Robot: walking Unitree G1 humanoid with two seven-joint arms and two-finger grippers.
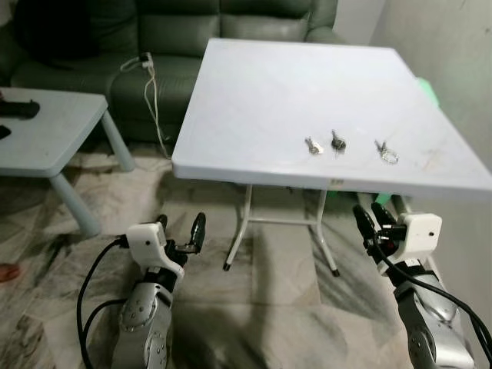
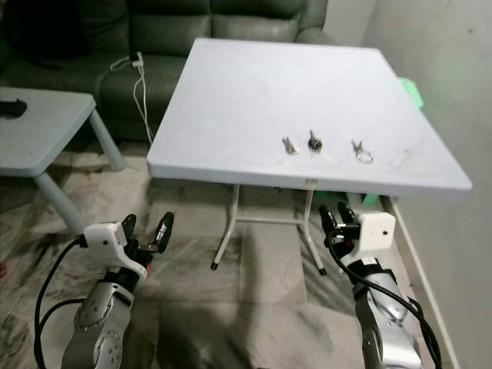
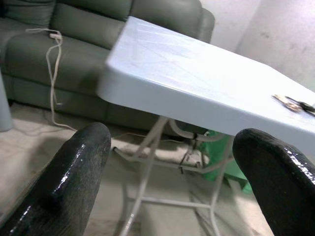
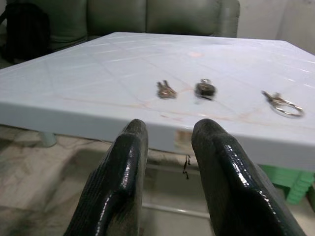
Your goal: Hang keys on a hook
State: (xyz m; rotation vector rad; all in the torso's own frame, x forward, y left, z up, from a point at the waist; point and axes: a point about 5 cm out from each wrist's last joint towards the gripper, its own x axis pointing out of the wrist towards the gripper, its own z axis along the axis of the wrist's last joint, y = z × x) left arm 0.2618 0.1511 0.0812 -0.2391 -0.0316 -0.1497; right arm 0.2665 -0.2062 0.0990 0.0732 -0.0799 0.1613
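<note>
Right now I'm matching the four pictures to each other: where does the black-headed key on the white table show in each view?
Left eye view: black-headed key, middle of three near the white table front edge.
Right eye view: same spot.
Left wrist view: keys at the picture's right edge, too blurred to single it out.
Right wrist view: centre, past the right gripper.
Shared landmark: the table's front edge.

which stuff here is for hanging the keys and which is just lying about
For the job:
- three keys on the white folding table: left key, black-headed key, key with ring
- right gripper and left gripper, both low before the table, jaws open

Lying about:
- green sofa
- white cable
- low side table
</note>
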